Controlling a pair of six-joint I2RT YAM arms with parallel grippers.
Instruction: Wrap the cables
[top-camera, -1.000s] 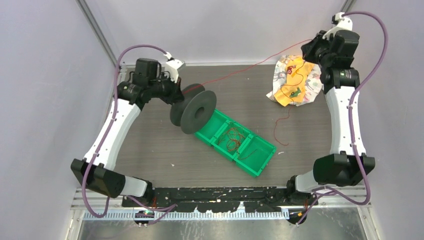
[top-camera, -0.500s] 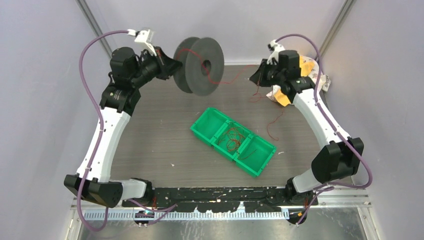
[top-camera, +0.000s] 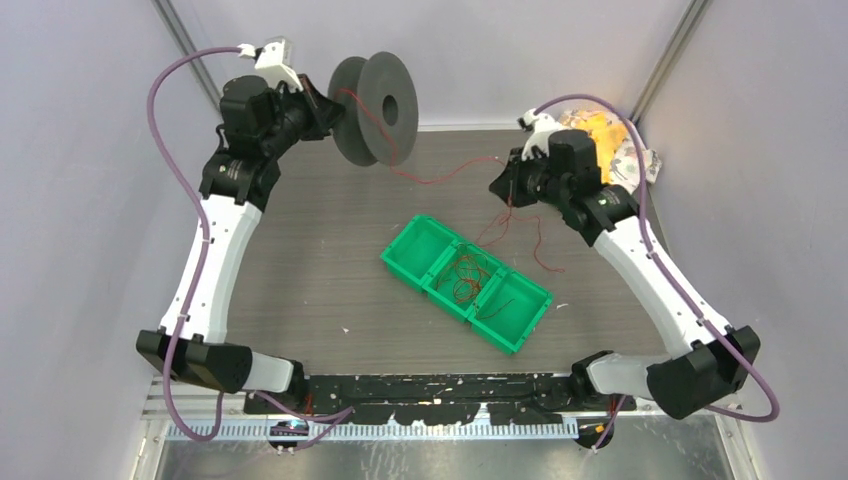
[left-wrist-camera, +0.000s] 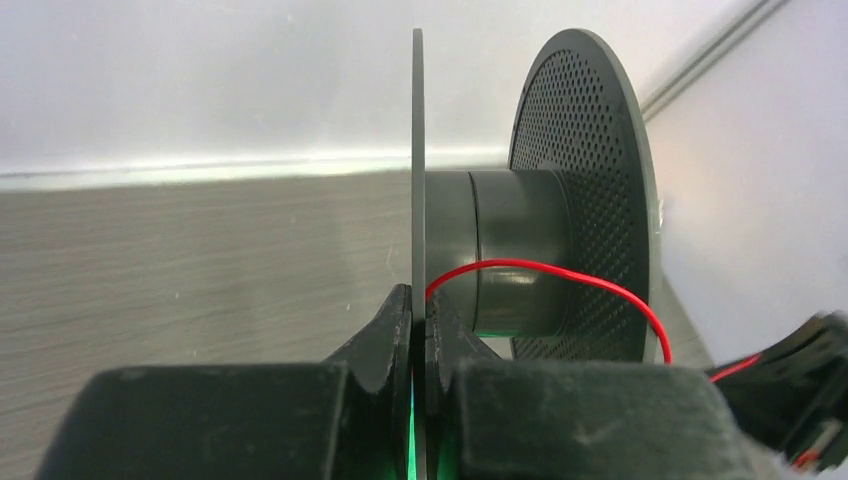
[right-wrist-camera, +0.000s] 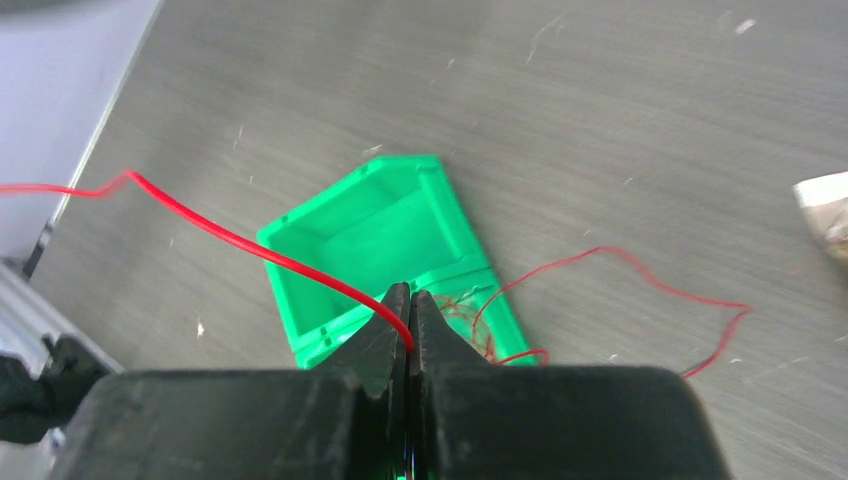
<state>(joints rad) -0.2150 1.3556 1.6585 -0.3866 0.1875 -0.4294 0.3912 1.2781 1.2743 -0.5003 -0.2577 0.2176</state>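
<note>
My left gripper (top-camera: 322, 108) is shut on one flange of a black spool (top-camera: 372, 108) and holds it high at the back left; in the left wrist view the gripper (left-wrist-camera: 418, 315) pinches the thin flange edge (left-wrist-camera: 417, 160). A thin red cable (top-camera: 440, 178) runs from the spool core (left-wrist-camera: 510, 250) across to my right gripper (top-camera: 500, 186), which is shut on it. In the right wrist view the gripper (right-wrist-camera: 408, 310) pinches the cable (right-wrist-camera: 230, 236). The loose tail (top-camera: 535, 235) curls on the table. More red cables (top-camera: 468, 277) lie coiled in the green tray's middle compartment.
A green three-compartment tray (top-camera: 412, 248) lies diagonally mid-table, also below the right gripper in the right wrist view (right-wrist-camera: 370, 230). A crumpled patterned and yellow cloth (top-camera: 610, 135) sits at the back right behind the right arm. Walls close in the back and sides.
The left arm has lifted the spool higher, up to the back left. The right gripper came down from the back right corner toward the centre, and the cable now hangs slack.
</note>
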